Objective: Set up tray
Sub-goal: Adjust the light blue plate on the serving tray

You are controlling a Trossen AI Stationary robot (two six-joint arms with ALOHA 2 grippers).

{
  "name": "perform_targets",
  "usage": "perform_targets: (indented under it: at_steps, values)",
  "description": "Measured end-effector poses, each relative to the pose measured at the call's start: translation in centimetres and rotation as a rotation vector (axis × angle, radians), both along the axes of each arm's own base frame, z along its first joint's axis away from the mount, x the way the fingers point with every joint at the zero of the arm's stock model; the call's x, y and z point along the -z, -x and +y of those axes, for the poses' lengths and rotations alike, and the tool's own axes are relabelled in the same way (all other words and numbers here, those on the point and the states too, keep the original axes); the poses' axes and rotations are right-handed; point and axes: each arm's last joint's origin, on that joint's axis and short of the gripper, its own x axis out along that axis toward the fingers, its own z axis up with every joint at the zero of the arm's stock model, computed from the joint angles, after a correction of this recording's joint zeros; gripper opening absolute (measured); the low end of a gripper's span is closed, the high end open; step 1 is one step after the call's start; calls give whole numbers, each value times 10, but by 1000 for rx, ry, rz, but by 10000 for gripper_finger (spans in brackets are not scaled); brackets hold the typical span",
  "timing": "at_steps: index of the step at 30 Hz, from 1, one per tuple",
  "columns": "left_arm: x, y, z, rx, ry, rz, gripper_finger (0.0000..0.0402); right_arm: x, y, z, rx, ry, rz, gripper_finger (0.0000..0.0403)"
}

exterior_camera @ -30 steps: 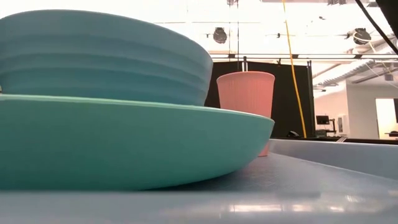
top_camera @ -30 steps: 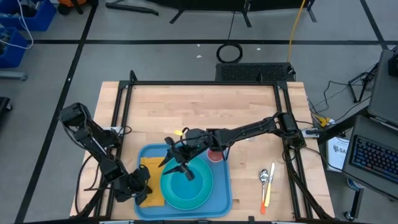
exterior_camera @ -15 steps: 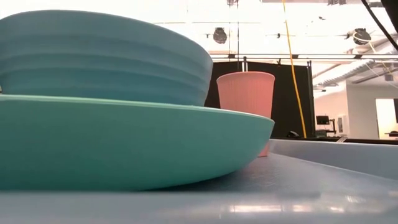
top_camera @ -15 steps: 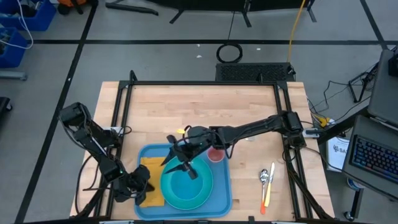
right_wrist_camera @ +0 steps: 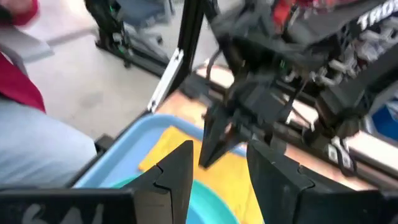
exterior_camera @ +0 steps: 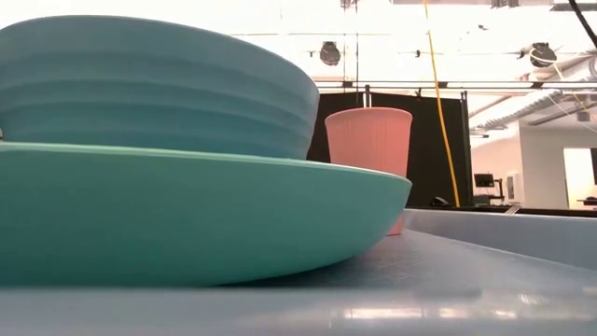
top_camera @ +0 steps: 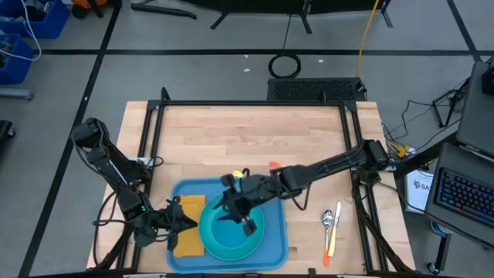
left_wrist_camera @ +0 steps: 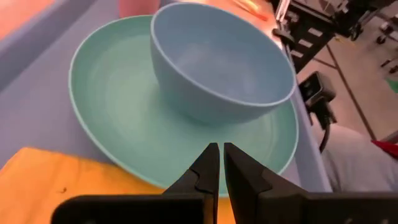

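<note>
Near the front edge of the wooden table [top_camera: 255,139] lies the tray [top_camera: 272,245], a wide flat blue plastic rectangle with rounded corners and a low raised rim. On it sits a round teal plate [top_camera: 225,247] carrying a paler blue bowl [left_wrist_camera: 217,62], with a yellow-orange napkin [top_camera: 190,229] spread at the plate's left and a pink cup [exterior_camera: 369,140] standing behind the plate toward the tray's far right corner. The left gripper [top_camera: 183,218] hangs over the napkin at the tray's left side, its two dark fingers [left_wrist_camera: 207,169] pressed nearly together with only a thin slit between them, gripping nothing and pointing toward the plate. The right gripper [top_camera: 239,216] hovers above the plate and bowl in the tray's middle, its fingers [right_wrist_camera: 176,169] spread apart and empty; whether they touch the bowl is hard to tell from above. A spoon [top_camera: 327,220] and other cutlery [top_camera: 334,232] lie on the table to the right of the tray, well apart from it.
</note>
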Motion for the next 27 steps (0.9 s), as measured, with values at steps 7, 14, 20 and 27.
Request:
perform_targets:
  at_steps: [7,14,20,27]
  values:
    - [1,2,-2,76,60,75,26,12,14,22,129,109,106,139]
    - [4,0,0,126,92,161,26,18,27,39,202,139,170,139]
    - [9,-1,7,100,98,252,26,28,39,46,308,167,272,139]
    - [11,-7,13,84,108,291,26,32,48,53,344,120,345,139]
